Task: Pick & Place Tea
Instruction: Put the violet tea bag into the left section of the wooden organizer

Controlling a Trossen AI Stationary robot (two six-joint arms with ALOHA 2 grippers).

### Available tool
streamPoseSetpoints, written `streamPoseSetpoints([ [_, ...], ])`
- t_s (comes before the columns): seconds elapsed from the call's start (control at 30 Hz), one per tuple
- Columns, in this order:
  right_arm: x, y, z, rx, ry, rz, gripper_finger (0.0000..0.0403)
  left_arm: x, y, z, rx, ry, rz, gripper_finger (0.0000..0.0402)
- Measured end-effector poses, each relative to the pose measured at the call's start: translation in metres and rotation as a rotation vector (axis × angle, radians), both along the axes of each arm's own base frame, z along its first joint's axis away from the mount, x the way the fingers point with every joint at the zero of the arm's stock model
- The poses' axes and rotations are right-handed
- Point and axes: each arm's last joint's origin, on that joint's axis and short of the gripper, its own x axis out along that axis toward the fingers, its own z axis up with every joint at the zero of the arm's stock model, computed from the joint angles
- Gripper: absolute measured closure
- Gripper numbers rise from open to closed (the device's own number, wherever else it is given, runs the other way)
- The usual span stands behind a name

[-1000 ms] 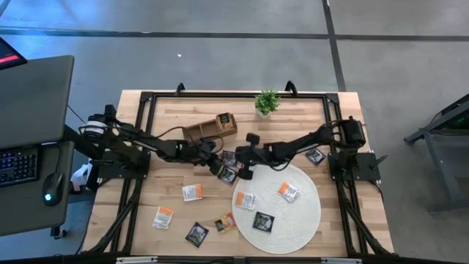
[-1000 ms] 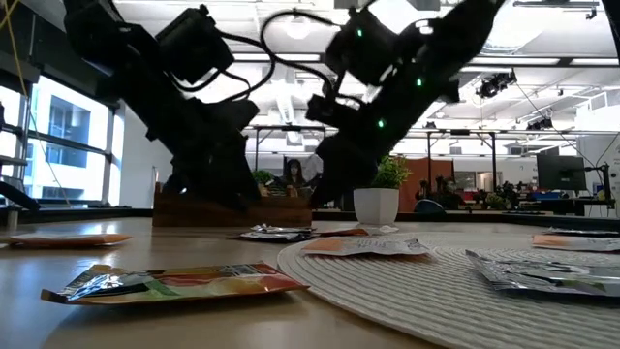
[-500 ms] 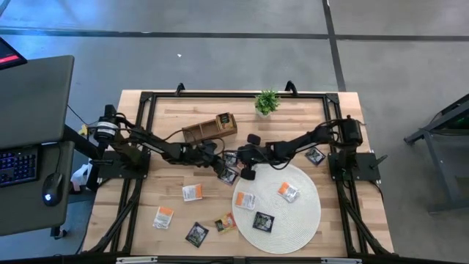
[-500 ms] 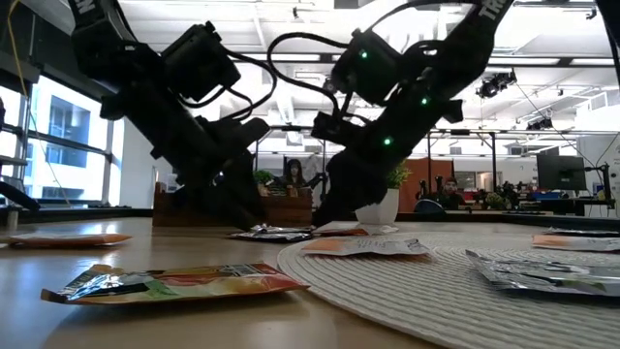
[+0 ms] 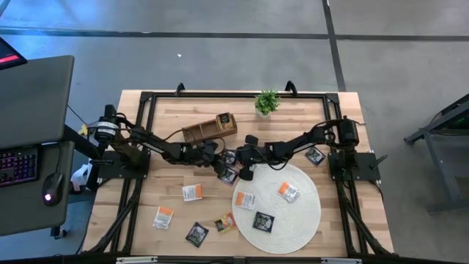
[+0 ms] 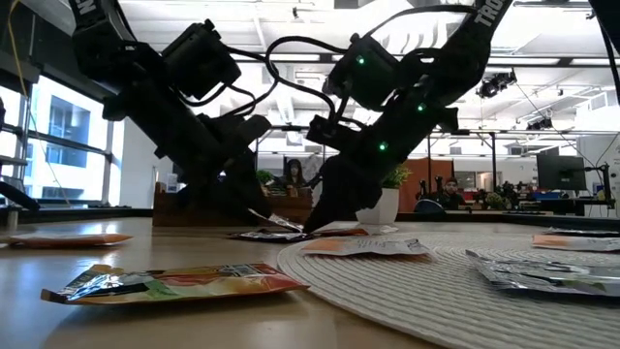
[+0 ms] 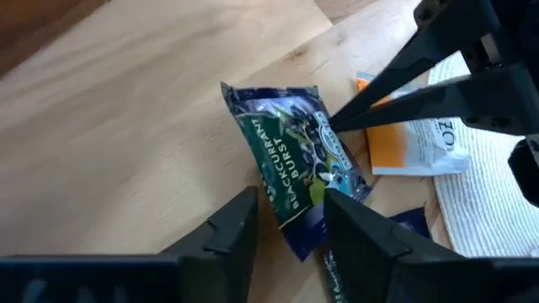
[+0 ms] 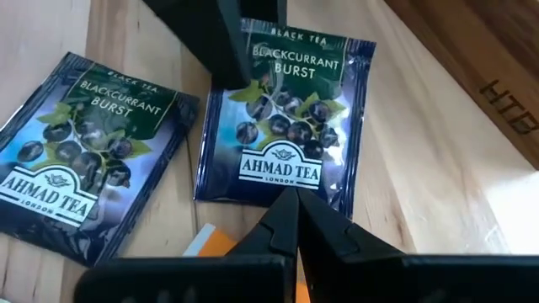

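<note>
Bench (image 5: 168, 117) busy at centre. Round mat (image 5: 293, 220) at five o'clock, wooden box probably the drop spot. Blackcurrant sachet (image 7: 295, 160) off the mat's ten o'clock rim, tipped up, its edge toward the left jaws raised. Left jaws partly open, straddling it, nothing clamped. Right jaws shut, empty, tip at its edge, likely pinning it.

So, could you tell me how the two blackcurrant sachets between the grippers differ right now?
The right wrist view shows both. The first blackcurrant sachet lies square to the camera, with the left gripper closing on one edge and the shut right gripper at the opposite edge. The second blackcurrant sachet lies rotated beside it, with no gripper on it. Both are dark blue and carry the same print, but only the second rests flat on the table.
</note>
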Motion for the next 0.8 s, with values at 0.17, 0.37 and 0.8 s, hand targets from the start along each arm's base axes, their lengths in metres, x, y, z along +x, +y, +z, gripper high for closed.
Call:
streamPoseSetpoints([
  [0.17, 0.000, 0.000, 0.000, -0.002, 0.002, 0.006, 0.0402, 0.000, 0.000, 0.000, 0.039, 0.012, -0.024, 0.0358],
  [0.37, -0.009, 0.002, 0.015, -0.030, 0.051, 0.043, 0.0393, -0.003, 0.000, 0.014, 0.098, 0.001, -0.110, 0.0387],
  [0.8, -0.030, 0.004, 0.084, 0.057, -0.053, -0.024, 0.0397, -0.079, 0.014, 0.121, 0.467, 0.357, -0.053, 0.0399],
])
